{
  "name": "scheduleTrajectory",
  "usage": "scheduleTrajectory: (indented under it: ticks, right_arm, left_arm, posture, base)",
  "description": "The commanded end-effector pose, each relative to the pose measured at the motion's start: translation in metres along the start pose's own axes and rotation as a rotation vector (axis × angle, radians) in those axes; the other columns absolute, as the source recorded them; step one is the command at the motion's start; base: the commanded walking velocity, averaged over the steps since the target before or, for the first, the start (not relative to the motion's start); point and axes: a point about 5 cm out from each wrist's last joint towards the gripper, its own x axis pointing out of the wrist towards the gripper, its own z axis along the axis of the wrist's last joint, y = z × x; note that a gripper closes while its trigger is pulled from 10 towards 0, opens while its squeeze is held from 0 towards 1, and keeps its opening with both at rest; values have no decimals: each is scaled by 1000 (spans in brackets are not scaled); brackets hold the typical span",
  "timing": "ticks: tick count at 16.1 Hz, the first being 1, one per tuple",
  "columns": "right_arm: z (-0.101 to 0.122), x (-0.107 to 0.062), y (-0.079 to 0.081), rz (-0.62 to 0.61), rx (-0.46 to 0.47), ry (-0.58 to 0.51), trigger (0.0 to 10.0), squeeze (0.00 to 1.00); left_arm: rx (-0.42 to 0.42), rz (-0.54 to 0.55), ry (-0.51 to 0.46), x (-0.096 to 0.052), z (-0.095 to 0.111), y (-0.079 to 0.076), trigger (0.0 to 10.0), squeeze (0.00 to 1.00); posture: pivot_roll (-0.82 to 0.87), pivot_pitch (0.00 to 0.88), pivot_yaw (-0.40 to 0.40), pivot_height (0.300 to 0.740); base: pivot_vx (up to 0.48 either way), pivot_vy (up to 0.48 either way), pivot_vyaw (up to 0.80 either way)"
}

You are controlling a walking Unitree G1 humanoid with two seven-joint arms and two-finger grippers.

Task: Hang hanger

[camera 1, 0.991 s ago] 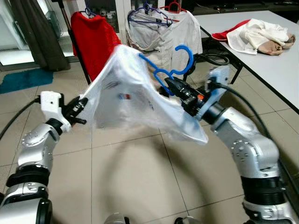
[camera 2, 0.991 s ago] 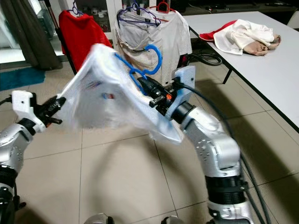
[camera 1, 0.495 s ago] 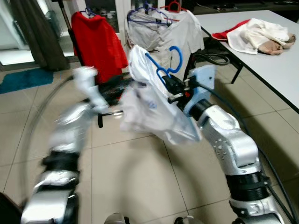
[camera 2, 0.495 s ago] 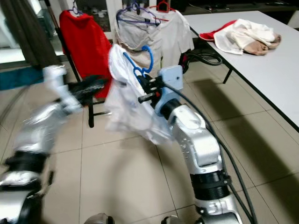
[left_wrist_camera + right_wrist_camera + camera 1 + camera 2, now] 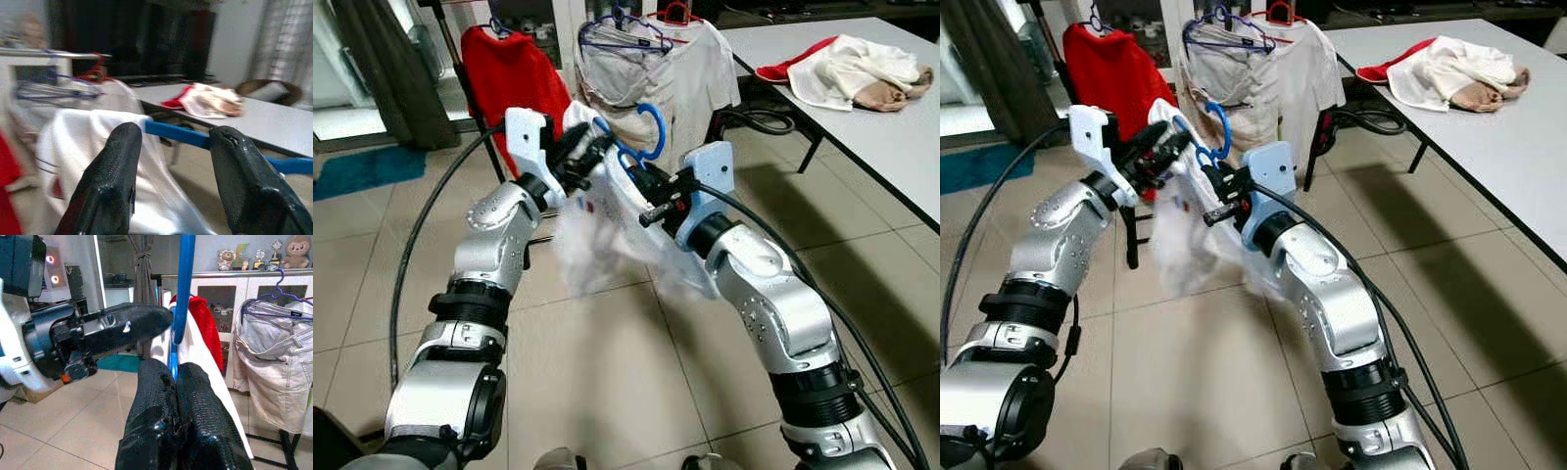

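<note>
A blue hanger [image 5: 644, 137] draped with a white shirt [image 5: 607, 230] was clamped by the right gripper [image 5: 172, 374]; the left gripper [image 5: 171, 147] was held open around it.

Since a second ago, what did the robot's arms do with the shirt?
The left end effector swung in from the shirt's far corner to the blue hanger, so the white shirt now hangs bunched. The right end effector stays clamped on the hanger. The rack clothes are unchanged.
</note>
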Motion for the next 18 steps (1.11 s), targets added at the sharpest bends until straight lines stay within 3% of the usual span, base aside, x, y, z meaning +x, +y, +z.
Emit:
scheduleTrajectory:
  ticks: [1,3,5,6,9,13,14,15,16,17,18]
  right_arm:
    - [12,0,5,13,-13,-68,10000,0]
    - [12,-1,2,-2,-16,-65,10000,0]
    - [12,0,2,3,-16,-64,10000,0]
    - [12,0,3,11,-16,-62,10000,0]
    - [12,0,5,28,-16,-62,10000,0]
    - [12,0,6,38,-15,-61,10000,0]
    - [12,0,6,40,-16,-60,10000,0]
    - [12,-1,6,41,-16,-60,10000,0]
    - [12,0,6,42,-16,-60,10000,0]
    - [13,0,6,44,-16,-60,10000,0]
    - [13,-1,6,45,-16,-60,10000,0]
  left_arm:
    - [9,18,-25,3,4,-2,10000,0]
    - [1,-9,-41,0,-1,-12,10000,0]
    - [19,104,-94,-5,0,-5,10000,0]
    - [-17,134,-99,-7,-2,-1,10000,0]
    - [18,172,-70,-11,-3,8,10000,0]
    - [-4,130,-12,-11,-10,8,10000,0]
    - [-16,105,17,-11,-15,8,4863,0]
    - [-13,98,26,-11,-16,8,4863,0]
    - [-14,100,30,-11,-16,9,1176,0]
    - [-23,100,32,-11,-16,10,0,0]
    - [-23,97,32,-10,-16,10,0,0]
  posture:
    - [-64,0,110,740]
    - [-64,0,110,740]
    - [-62,0,108,740]
    - [-61,0,105,740]
    - [-59,0,102,740]
    - [-60,0,103,740]
    - [-62,0,104,740]
    - [-62,0,104,740]
    - [-63,0,105,740]
    - [-64,0,105,740]
    - [-64,0,105,740]
  base:
    - [0,0,0]
    - [0,0,0]
    - [0,0,0]
    - [0,0,0]
    - [0,0,0]
    - [0,0,0]
    - [0,0,0]
    - [0,0,0]
    - [0,0,0]
    - [0,0,0]
    - [0,0,0]
